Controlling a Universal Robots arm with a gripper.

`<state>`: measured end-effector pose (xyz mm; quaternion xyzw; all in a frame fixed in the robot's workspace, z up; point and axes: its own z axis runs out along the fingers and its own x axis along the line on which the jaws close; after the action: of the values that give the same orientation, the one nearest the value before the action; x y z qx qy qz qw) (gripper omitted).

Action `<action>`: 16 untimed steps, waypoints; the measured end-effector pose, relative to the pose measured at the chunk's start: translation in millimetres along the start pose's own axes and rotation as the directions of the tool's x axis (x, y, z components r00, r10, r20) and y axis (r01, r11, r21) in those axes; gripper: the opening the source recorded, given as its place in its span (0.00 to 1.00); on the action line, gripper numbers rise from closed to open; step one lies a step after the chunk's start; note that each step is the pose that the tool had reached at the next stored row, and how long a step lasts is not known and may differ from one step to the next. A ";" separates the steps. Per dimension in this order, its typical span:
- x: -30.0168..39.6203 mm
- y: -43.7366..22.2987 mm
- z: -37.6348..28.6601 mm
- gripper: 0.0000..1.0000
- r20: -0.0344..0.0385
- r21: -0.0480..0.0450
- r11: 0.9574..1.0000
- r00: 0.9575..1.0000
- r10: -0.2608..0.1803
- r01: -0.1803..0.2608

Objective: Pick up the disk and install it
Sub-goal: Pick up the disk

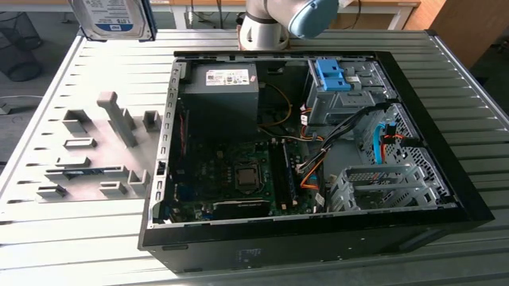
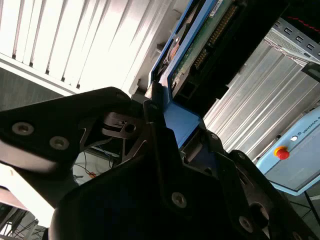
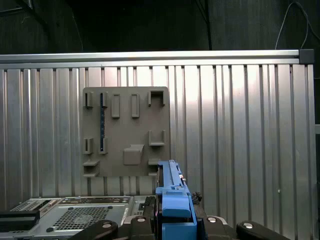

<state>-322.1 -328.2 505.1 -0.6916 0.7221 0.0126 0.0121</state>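
The disk (image 1: 111, 18), silver with a white-and-blue label and a blue carrier frame, hangs in the air above the table's far corner on the exterior view's left. It is well clear of the open computer case (image 1: 445, 179). In the second wrist view my gripper (image 2: 181, 122) is shut on the blue frame, and the disk's (image 2: 200, 45) green circuit board side shows beyond the black fingers (image 2: 152, 102). In the first wrist view the disk (image 3: 172, 192) stands edge-on between the jaws of the gripper (image 3: 172, 225), over the grey fixture plate (image 3: 127, 132).
The case lies open on the slatted metal table (image 1: 95, 250), with a grey power-supply box (image 1: 223, 80), a motherboard (image 1: 238, 176), and a bare blue bracket (image 1: 332, 74) on the drive cage. A grey fixture plate (image 1: 95, 149) with upright holders lies beside the case. The arm's base (image 1: 266, 27) stands behind.
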 end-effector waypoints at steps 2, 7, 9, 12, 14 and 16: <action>0.0 -1.0 0.0 0.37 0.000 0.000 1.000 1.000 0.000 0.000; -0.2 -3.6 0.0 0.37 0.000 0.000 1.000 1.000 0.000 0.000; -0.2 -4.7 0.0 0.37 0.000 0.000 1.000 1.000 0.000 0.000; -0.3 -6.2 0.0 0.37 0.000 0.000 1.000 1.000 0.000 0.000; -0.3 -7.3 0.0 0.37 0.000 0.000 1.000 1.000 0.000 0.000; -0.4 -8.3 0.0 0.37 0.000 0.000 1.000 1.000 0.000 0.000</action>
<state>-313.7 -328.2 505.1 -0.6916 0.7221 0.0126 0.0121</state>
